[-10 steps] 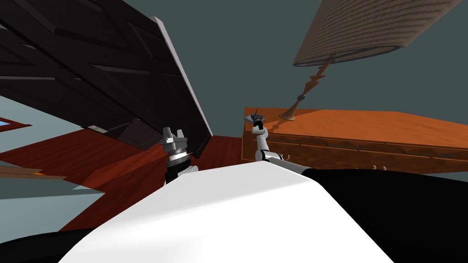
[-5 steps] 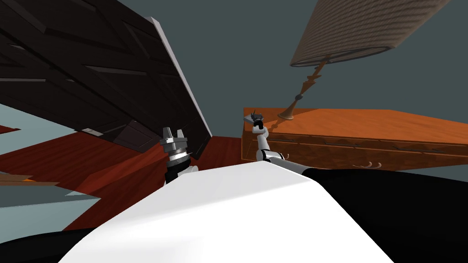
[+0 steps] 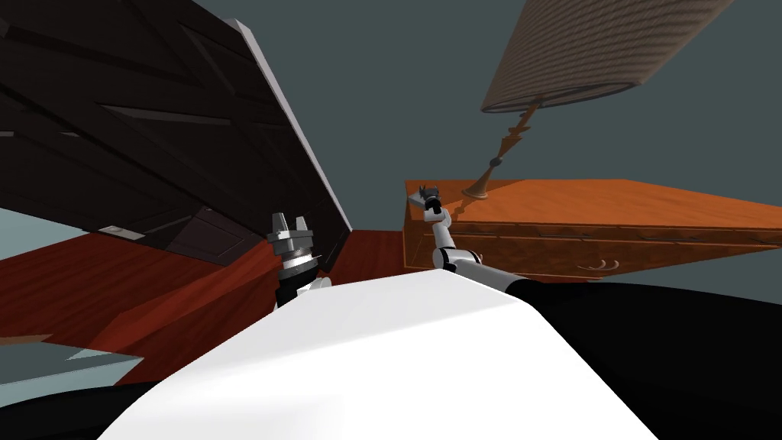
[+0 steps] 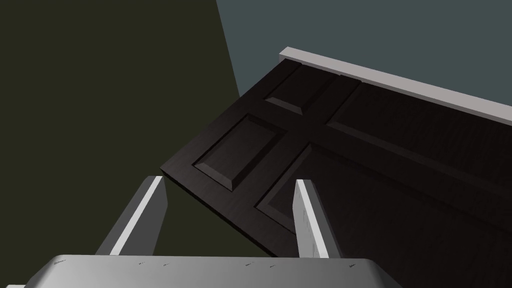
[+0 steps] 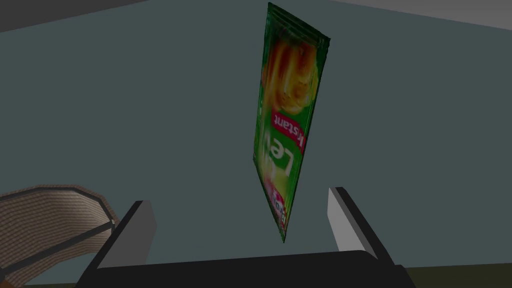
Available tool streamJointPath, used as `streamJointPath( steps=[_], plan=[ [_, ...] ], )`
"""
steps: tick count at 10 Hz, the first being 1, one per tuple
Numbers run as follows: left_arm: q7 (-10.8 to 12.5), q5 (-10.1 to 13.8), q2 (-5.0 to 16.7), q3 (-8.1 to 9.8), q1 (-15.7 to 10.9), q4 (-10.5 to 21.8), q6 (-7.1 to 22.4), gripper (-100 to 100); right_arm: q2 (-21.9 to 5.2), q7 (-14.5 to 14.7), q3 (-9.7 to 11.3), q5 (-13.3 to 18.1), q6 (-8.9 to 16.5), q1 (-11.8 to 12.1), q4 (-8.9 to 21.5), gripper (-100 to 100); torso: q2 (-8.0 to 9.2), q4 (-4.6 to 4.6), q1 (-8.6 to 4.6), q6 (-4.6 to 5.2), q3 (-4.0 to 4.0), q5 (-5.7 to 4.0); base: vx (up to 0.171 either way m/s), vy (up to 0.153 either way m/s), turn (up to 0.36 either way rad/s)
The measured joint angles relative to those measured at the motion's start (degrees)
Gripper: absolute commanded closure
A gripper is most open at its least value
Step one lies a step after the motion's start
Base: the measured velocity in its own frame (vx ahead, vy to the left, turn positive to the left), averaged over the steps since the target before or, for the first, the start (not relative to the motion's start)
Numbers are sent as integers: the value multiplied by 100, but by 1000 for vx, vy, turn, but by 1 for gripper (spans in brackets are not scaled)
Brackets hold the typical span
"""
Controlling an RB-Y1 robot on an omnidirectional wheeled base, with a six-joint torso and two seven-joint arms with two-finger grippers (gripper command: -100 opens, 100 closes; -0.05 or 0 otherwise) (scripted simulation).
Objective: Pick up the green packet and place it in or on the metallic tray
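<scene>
While my right gripper (image 5: 241, 196) is holding its fingers spread, the green packet (image 5: 287, 125) is hanging between them, clear of both blades, its long axis running straight out along the fingers. My left gripper (image 4: 229, 179), fingers also spread, is facing a dark panelled door (image 4: 375, 175), so the left arm is nearer to it.

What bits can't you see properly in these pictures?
1. Green packet: the right wrist view sees it slanted and upside down, so some of its lettering is hard to read. It hangs between the open fingers of the right gripper, and I cannot tell what holds it.
2. Lamp shade: cut off by the head view's top edge.
3. Dresser: its far end runs off the head view's right edge.
4. Dark door: cut off by the head view's top and left edges.
</scene>
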Motion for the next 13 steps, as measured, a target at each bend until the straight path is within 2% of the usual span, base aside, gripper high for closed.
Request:
streamJointPath(
  steps=[1,3,5,10,12,13],
  plan=[
    [0,0,0,0,0,0,0,0,-10,-136,21,2,11,12,-23,-100,9,2,-15,1,5,-3,49,60,-246],
    [0,0,0,0,0,0,0,0,-281,-456,288,112,-48,-9,52,-100,-4,0,8,1,-2,1,46,87,-66],
    [0,0,0,0,0,0,0,0,-335,-733,339,128,-72,-16,76,-100,12,2,-15,1,7,-3,14,48,-116],
    [0,0,0,0,0,0,0,0,-940,-1541,906,363,-258,-91,314,-100,-3,-1,8,0,-2,1,41,85,-106],
    [0,0,1,0,-1,0,0,0,-997,-1846,961,379,-272,-98,331,-100,13,3,-18,0,7,-4,16,46,-85],
    [0,0,0,1,1,0,0,0,-1144,-1998,1114,450,-315,-110,384,-100,4,2,-3,6,3,-2,52,111,-182]
  ],
)
